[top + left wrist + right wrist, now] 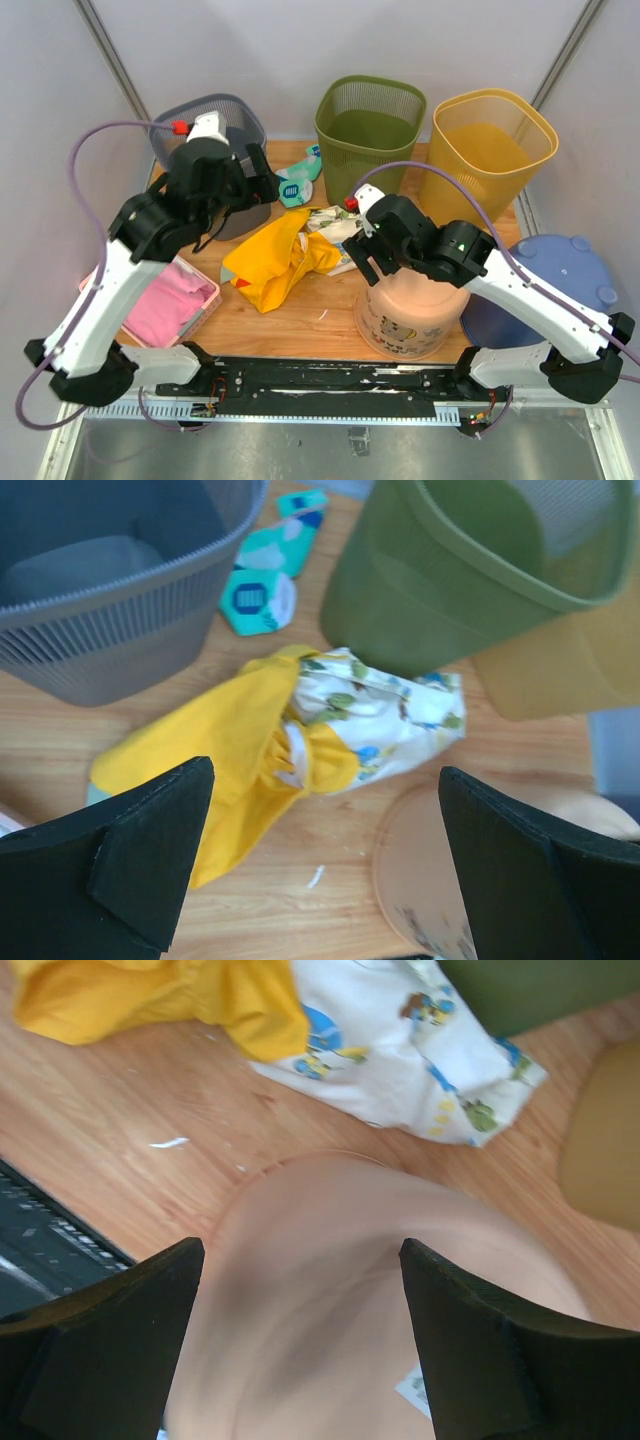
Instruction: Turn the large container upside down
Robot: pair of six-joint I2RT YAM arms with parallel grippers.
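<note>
The large peach container (405,318) stands on the wooden table at front right with its wide rim down on the table and its closed base up. It also shows in the right wrist view (330,1300) and at the lower right of the left wrist view (425,880). My right gripper (370,262) (300,1250) is open and empty, hovering just above the container's top, jaws wide either side. My left gripper (258,178) (322,780) is open and empty, held above the table beside the grey basket, well left of the container.
A grey basket (215,115), green basket (370,120) and yellow basket (493,140) line the back. A yellow cloth (275,260), patterned white cloth (335,225) and teal packets (298,185) lie mid-table. A pink tray (170,300) sits left, a blue tub (560,285) right.
</note>
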